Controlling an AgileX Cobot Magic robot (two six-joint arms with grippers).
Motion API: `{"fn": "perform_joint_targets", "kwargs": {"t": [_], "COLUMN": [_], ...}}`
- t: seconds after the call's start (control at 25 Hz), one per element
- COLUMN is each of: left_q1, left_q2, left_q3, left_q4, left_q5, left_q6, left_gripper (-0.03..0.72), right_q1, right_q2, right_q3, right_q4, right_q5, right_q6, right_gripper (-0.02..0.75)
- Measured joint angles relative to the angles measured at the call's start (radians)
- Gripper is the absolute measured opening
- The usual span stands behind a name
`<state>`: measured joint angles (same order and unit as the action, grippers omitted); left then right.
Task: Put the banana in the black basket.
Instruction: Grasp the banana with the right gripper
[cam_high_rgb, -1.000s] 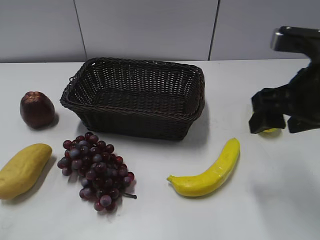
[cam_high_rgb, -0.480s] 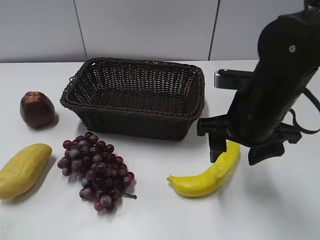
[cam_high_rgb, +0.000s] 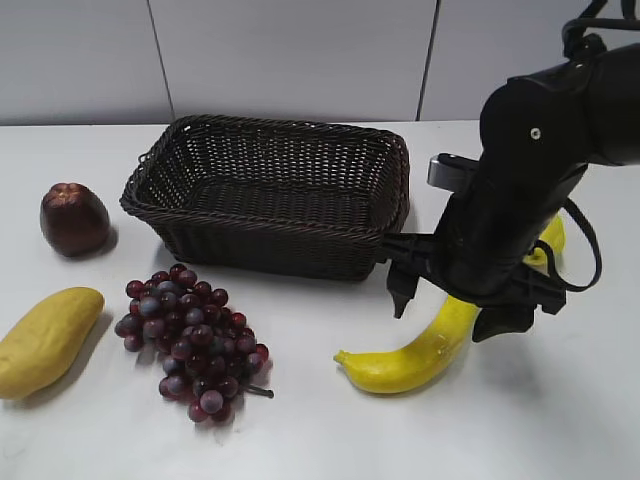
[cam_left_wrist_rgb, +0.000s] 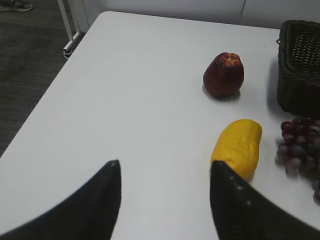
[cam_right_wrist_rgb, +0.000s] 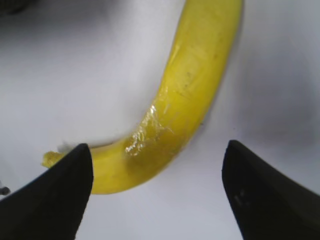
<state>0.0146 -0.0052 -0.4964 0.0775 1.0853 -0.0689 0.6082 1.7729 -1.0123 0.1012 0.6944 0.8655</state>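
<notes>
The exterior view looks down at a slant across the counter (cam_high_rgb: 300, 430) toward the back wall. The left wrist view faces along the counter's left side, sharing the mango-like fruit (cam_left_wrist_rgb: 236, 146) with it. The right wrist view looks straight down, close over the banana (cam_right_wrist_rgb: 185, 95).

In the exterior view the black right arm hides the upper part of the long curved bright-yellow plastic banana (cam_high_rgb: 415, 358) and most of a small yellow fruit (cam_high_rgb: 552, 238) behind it. The left wrist view cuts off the dark woven wicker basket (cam_left_wrist_rgb: 300, 65) and the blurred purple grape bunch (cam_left_wrist_rgb: 300, 152) at its right edge.
</notes>
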Motion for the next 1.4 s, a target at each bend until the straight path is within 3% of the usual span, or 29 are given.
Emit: {"fn": "perform_joint_targets", "kwargs": {"t": [0.68,0.96,1.2,1.4], "left_q1": [0.0,0.0,0.0,0.0], "left_q2": [0.0,0.0,0.0,0.0], "left_q3": [0.0,0.0,0.0,0.0], "left_q4": [0.0,0.0,0.0,0.0], "left_q5": [0.0,0.0,0.0,0.0], "left_q6": [0.0,0.0,0.0,0.0], "left_gripper": [0.559,0.559,0.559,0.559], "right_q1": [0.0,0.0,0.0,0.0], "right_q2": [0.118,0.132,0.132,0.132], "right_q3": [-0.002,-0.002,-0.002,-0.002], "right_q4": [0.033,0.006,0.0,0.0], "right_q5": [-0.032,-0.048,-0.05,-0.037], "right_q6": [0.046,0.048,0.042,-0.001], "right_gripper": [0.627,0.533,0.368,0.349]}}
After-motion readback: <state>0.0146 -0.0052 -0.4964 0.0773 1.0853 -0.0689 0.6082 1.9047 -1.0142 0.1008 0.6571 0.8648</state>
